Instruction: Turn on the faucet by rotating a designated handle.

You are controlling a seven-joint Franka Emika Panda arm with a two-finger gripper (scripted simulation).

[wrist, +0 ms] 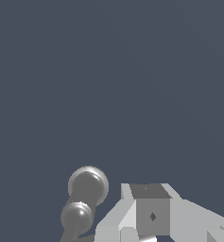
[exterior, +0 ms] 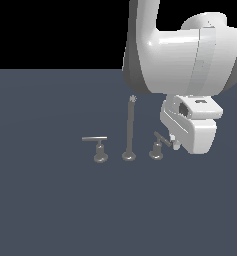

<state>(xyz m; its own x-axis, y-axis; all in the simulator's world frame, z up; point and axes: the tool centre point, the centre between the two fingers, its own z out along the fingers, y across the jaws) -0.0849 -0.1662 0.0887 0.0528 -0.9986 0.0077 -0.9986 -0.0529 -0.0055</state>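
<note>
The small grey metal lever handle stood at the exterior view's right of the tall thin grey spout. The white hand met its bar end; finger spread indeterminable. Risk: glancing contact slipping off the bar.

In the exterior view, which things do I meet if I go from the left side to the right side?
Grey metal lever handle with the level bar → tall thin grey upright spout → grey lever handle with the slanted bar → white robot gripper.

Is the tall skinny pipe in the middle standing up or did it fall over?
Standing up. The spout rises from its round base, leaning only a bit, between the two lever handles.
</note>
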